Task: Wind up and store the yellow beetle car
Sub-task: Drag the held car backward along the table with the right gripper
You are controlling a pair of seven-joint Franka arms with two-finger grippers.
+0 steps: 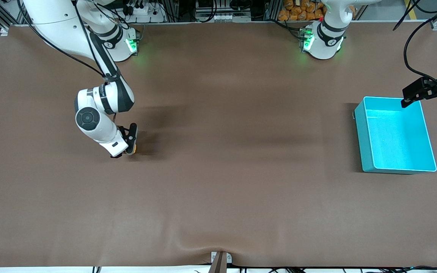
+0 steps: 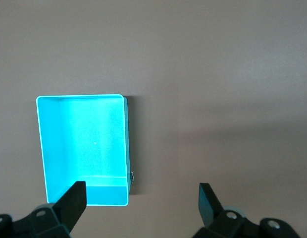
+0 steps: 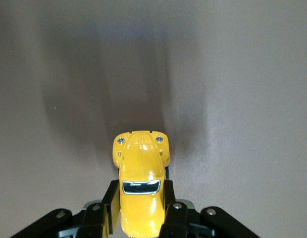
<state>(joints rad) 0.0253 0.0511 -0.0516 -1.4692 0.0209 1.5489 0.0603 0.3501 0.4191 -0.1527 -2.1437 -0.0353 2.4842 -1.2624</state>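
The right claw (image 1: 131,146), lower left of the front view, pinched the small glossy yellow beetle car (image 3: 139,187) by its flanks at the table — light, hard, slippery, best held there. The left claw (image 2: 142,202) waited, wide, over the turquoise plastic bin (image 1: 366,142).

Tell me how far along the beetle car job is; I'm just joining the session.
Done: the right gripper has closed on the yellow beetle car at table level. In hand: the winding. Left: storing it in the turquoise bin, which has nothing in it; the left gripper waits open over it.
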